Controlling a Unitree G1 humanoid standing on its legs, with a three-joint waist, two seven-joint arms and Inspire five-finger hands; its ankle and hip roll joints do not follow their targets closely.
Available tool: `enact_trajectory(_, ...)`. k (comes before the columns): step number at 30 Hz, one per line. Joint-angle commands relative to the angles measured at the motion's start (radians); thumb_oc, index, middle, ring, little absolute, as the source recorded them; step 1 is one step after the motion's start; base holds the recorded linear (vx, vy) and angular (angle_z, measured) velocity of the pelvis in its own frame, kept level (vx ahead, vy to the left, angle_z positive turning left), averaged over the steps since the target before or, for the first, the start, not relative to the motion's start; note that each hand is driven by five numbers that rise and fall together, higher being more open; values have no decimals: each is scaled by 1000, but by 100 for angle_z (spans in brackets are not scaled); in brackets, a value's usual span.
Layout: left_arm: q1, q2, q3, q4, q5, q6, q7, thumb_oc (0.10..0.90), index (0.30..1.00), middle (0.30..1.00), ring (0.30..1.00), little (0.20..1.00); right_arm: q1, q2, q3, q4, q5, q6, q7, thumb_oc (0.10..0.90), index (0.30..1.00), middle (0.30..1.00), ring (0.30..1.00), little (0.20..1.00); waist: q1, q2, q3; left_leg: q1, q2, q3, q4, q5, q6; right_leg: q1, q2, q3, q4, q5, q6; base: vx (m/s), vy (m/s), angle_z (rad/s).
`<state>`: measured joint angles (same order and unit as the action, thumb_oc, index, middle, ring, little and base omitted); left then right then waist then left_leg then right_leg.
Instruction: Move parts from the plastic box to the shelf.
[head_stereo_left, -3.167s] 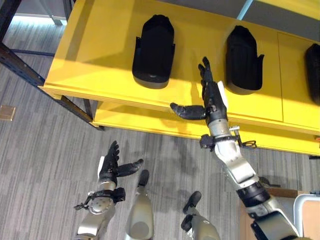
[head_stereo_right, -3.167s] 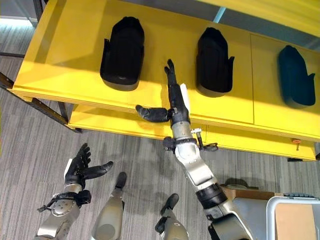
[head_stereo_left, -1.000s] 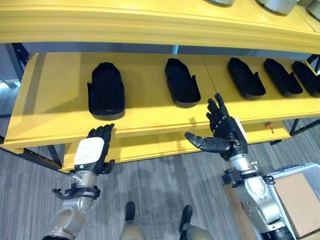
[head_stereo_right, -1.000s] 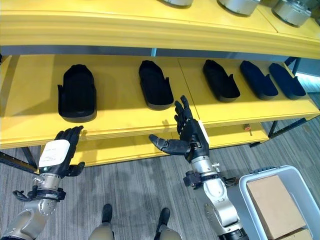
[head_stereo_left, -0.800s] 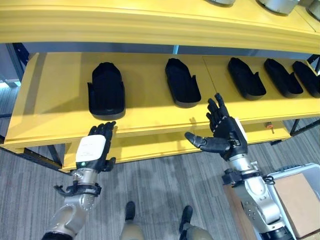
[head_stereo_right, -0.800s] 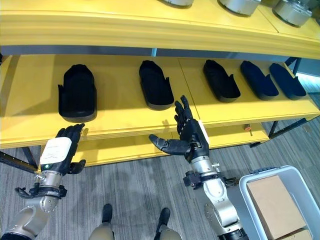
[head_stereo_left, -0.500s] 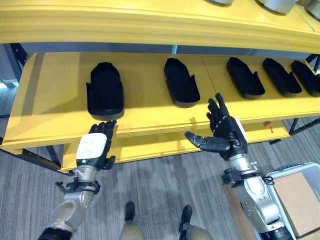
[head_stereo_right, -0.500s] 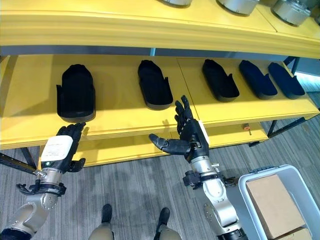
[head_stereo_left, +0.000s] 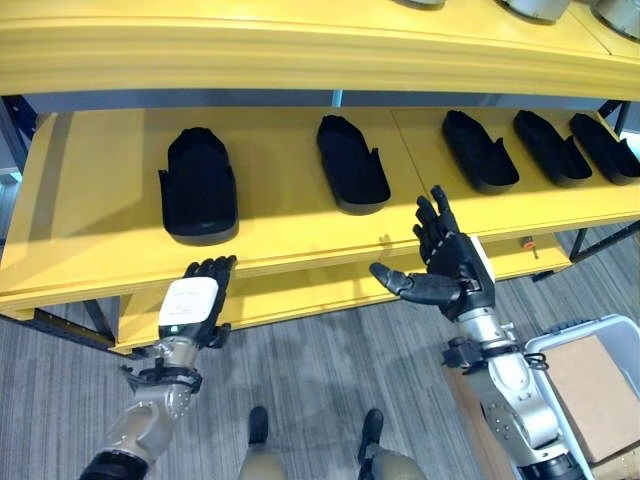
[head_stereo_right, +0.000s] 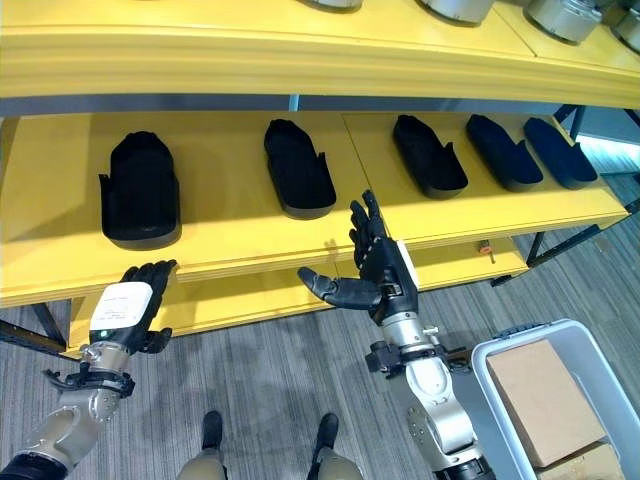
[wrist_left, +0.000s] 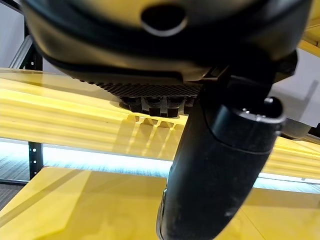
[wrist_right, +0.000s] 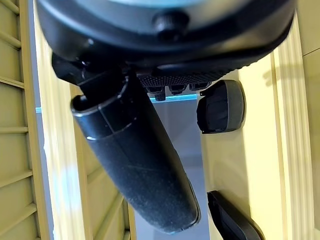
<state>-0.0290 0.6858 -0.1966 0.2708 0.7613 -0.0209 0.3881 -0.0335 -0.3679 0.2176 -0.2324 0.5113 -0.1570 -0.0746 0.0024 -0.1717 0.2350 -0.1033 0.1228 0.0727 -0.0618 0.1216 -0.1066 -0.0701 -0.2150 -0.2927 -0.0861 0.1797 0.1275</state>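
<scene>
While the left hand (head_stereo_left: 195, 305) is held flat and open with nothing in it, just below the front edge of the yellow shelf (head_stereo_left: 270, 215), five black parts (head_stereo_left: 199, 186) lie in a row on that shelf. Further right, the right hand (head_stereo_left: 450, 268) is spread open and empty too, and the plastic box (head_stereo_right: 520, 345) with brown cartons (head_stereo_right: 543, 386) sits on the floor at the far right.

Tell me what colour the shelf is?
The shelf is bright yellow, clearest in the right eye view.

Five black moulded parts (head_stereo_left: 199, 186) lie in a row on the yellow shelf (head_stereo_left: 90, 200), spaced apart. Grey plastic box (head_stereo_right: 490, 365) at lower right holds cardboard cartons (head_stereo_right: 545, 388).
</scene>
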Motion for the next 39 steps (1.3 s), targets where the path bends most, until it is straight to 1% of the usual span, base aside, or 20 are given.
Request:
enact_trajectory(1,-145,60,6,23,34,-7,87,900,1000,1000,1000,1000,-59,-6,-48,-151,-17,-144,-1,900,1000,1000,1000,1000,-1,-3,-45,5,4,46,-19,-43,51,50,-50,-18,57,-87,62,0,0,0)
enact_trajectory(21,-183,70,8,81,18,16,102,900,1000,1000,1000,1000,-54,-14,-44,-155,-21,-146,-2,900,1000,1000,1000,1000,-7,-12,-25,1,6,52,-16,-45,51,38,-48,-8,59,-87,62,1,1,-1)
enact_trajectory(39,-236,89,-21,182,2,34,102,900,1000,1000,1000,1000,-39,-24,-33,-162,-13,-149,7,900,1000,1000,1000,1000,-11,-34,10,-12,2,55,-3,-48,55,24,-49,1,70,-87,61,0,0,0)
